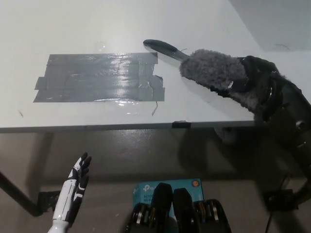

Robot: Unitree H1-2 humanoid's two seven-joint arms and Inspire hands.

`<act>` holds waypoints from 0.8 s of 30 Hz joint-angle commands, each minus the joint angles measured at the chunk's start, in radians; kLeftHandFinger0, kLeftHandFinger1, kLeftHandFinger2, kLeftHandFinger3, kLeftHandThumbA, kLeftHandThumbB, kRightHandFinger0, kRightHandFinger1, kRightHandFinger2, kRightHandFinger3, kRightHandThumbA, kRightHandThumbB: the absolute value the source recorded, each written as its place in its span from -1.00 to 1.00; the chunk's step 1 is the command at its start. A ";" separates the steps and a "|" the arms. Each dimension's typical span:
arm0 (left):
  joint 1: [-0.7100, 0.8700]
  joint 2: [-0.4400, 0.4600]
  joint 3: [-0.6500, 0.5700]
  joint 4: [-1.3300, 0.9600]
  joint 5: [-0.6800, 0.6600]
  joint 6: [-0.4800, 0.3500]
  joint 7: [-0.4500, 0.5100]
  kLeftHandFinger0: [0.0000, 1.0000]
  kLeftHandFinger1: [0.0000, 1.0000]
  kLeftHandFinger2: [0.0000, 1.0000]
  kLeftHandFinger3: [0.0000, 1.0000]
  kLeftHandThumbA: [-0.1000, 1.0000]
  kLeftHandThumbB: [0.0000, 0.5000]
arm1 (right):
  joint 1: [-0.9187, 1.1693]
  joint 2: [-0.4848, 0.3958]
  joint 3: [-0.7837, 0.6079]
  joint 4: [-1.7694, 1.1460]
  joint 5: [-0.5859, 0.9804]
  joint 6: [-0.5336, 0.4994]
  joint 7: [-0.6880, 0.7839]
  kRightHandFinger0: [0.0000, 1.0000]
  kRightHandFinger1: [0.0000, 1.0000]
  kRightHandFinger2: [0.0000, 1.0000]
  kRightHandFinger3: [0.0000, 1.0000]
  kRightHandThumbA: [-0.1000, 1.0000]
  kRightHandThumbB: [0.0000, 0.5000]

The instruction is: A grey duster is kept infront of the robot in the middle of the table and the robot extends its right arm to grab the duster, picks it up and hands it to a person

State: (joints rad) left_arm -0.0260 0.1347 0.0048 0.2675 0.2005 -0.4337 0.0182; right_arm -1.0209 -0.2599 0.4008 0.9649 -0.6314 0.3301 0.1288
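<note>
the grey duster (pixel 214 73) lies over the right part of the white table (pixel 121 24), its fluffy head toward the near right edge and its black handle (pixel 163 47) pointing far and left, just beyond the corner of the grey tape patch (pixel 99 76). the black right hand (pixel 255 85) is clenched around the near end of the fluffy head; its fingers are partly sunk in the fibres, so how firm the grip is cannot be read. whether the duster is touching the tabletop or already just off it is unclear.

for a clean pick-up, the judgement is that the hold sits far from the handle, so the long handle end will tend to droop or swing. lifting straight up and slowly, with the wrist kept level, should keep the handle from dragging across the tape. squeezing soft fibres risks slippage, so a tight close before carrying matters. no person is in view yet.

the white left hand (pixel 73 187) hangs below the table's near edge at the lower left, fingers apart, empty.
</note>
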 commanded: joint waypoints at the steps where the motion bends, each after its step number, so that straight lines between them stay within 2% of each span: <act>1: -0.024 0.010 0.007 -0.022 -0.002 -0.033 0.020 1.00 1.00 1.00 1.00 1.00 0.27 | 0.010 0.000 -0.044 -0.009 0.064 -0.070 -0.034 -1.00 -0.99 -0.68 -0.27 -1.00 -0.24; 3: -0.025 0.011 0.007 -0.022 -0.002 -0.035 0.020 1.00 1.00 1.00 1.00 1.00 0.26 | 0.012 0.001 -0.055 -0.013 0.072 -0.079 -0.035 -1.00 -0.98 -0.65 -0.27 -1.00 -0.23; 4: -0.025 0.011 0.007 -0.022 -0.001 -0.034 0.021 1.00 1.00 1.00 1.00 1.00 0.27 | 0.012 0.003 -0.065 -0.016 0.082 -0.081 -0.033 -1.00 -0.91 -0.54 -0.18 -1.00 -0.24; 5: -0.024 0.010 0.007 -0.025 -0.002 -0.031 0.019 1.00 1.00 1.00 1.00 1.00 0.28 | 0.016 0.005 -0.080 -0.029 0.098 -0.084 -0.024 -1.00 -0.71 -0.18 -0.02 -1.00 -0.30; 7: -0.026 0.009 0.007 -0.023 -0.007 -0.029 0.017 1.00 1.00 1.00 1.00 1.00 0.29 | 0.022 0.006 -0.107 -0.050 0.130 -0.082 0.001 -0.88 -0.29 0.38 0.07 -1.00 -0.39; 8: -0.028 0.009 0.007 -0.020 -0.005 -0.032 0.018 1.00 1.00 1.00 1.00 1.00 0.29 | 0.023 0.007 -0.124 -0.060 0.151 -0.085 0.022 -0.82 0.04 0.76 0.15 -1.00 -0.39; 9: -0.029 0.010 0.006 -0.019 -0.003 -0.034 0.019 1.00 1.00 1.00 1.00 1.00 0.28 | 0.025 0.007 -0.132 -0.073 0.164 -0.087 0.038 -0.83 0.05 0.76 0.06 -1.00 -0.36; 10: -0.032 0.012 0.006 -0.020 0.002 -0.033 0.019 1.00 1.00 1.00 1.00 1.00 0.28 | 0.030 0.005 -0.144 -0.093 0.183 -0.087 0.060 -0.80 0.24 0.95 0.39 -1.00 -0.34; 12: -0.032 0.013 0.006 -0.024 -0.001 -0.029 0.017 1.00 1.00 1.00 1.00 1.00 0.28 | 0.041 0.001 -0.160 -0.132 0.212 -0.092 0.102 -0.77 0.35 0.99 0.63 -1.00 -0.29; 13: -0.033 0.014 0.006 -0.025 -0.001 -0.027 0.016 1.00 1.00 1.00 1.00 1.00 0.27 | 0.046 -0.002 -0.165 -0.148 0.226 -0.098 0.122 -0.62 0.45 0.98 0.68 -1.00 -0.24; 15: -0.036 0.018 0.005 -0.026 0.004 -0.024 0.016 1.00 1.00 1.00 1.00 1.00 0.27 | 0.060 -0.011 -0.183 -0.200 0.265 -0.093 0.175 -0.54 0.45 0.92 0.67 -1.00 -0.21; 16: -0.036 0.018 0.005 -0.026 0.007 -0.024 0.016 1.00 1.00 1.00 1.00 1.00 0.27 | 0.066 -0.013 -0.194 -0.222 0.283 -0.076 0.197 -0.61 0.36 0.87 0.66 -1.00 -0.21; 18: -0.035 0.020 0.005 -0.032 0.011 -0.016 0.015 1.00 1.00 1.00 1.00 1.00 0.27 | 0.082 -0.019 -0.236 -0.282 0.353 -0.025 0.266 -0.90 0.12 0.77 0.78 -1.00 -0.22; 19: -0.035 0.020 0.004 -0.032 0.012 -0.014 0.015 1.00 1.00 1.00 1.00 1.00 0.27 | 0.087 -0.022 -0.247 -0.299 0.372 -0.015 0.287 -0.97 0.06 0.76 0.84 -1.00 -0.22; 20: -0.034 0.021 0.004 -0.034 0.011 -0.012 0.015 1.00 1.00 1.00 1.00 1.00 0.27 | 0.093 -0.017 -0.281 -0.322 0.415 0.023 0.312 -1.00 -0.02 0.73 0.90 -1.00 -0.17; 22: -0.032 0.021 0.004 -0.036 0.010 -0.011 0.013 1.00 1.00 1.00 1.00 1.00 0.27 | 0.111 0.008 -0.383 -0.355 0.529 0.104 0.341 -1.00 -0.02 0.77 0.98 -1.00 -0.10; 24: -0.033 0.019 0.004 -0.029 0.007 -0.018 0.014 1.00 1.00 1.00 1.00 1.00 0.27 | 0.122 0.035 -0.468 -0.361 0.625 0.137 0.354 -1.00 -0.08 0.75 1.00 -1.00 -0.15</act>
State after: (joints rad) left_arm -0.0532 0.1415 0.0046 0.2678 0.2065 -0.4317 0.0171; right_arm -0.8875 -0.2506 0.1311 0.7113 -0.3318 0.3249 0.3334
